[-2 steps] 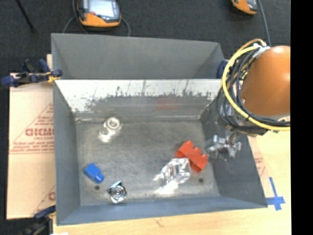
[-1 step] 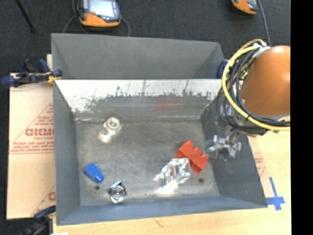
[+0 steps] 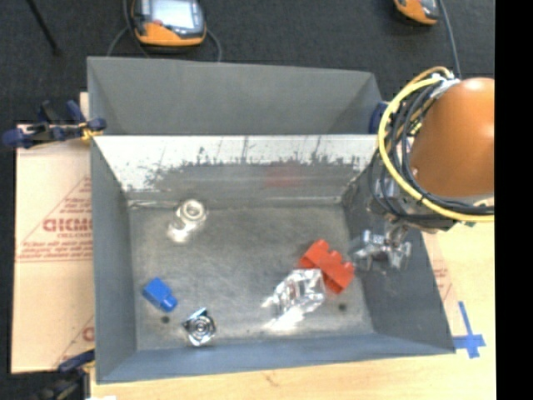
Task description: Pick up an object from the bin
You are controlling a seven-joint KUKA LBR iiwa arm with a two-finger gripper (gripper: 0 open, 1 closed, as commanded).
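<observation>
Scuffed grey bin (image 3: 250, 232), dark floor (image 3: 291, 15), gripper (image 3: 381, 250) near red block (image 3: 326, 266)

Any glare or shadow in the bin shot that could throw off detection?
Camera view: glare whitens the crinkled silver wrapper and the clear jar; a bright band crosses the bin's back wall; the gripper hangs against the darker side wall, near the red block; the blue block casts a small shadow.

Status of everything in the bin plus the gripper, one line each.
crumpled wrapper: loose, front right.
red block: resting against crumpled wrapper.
gripper: low, just right of red block.
clear jar: apart, back left.
blue block: loose, front left.
metal piece: loose, beside blue block.
</observation>
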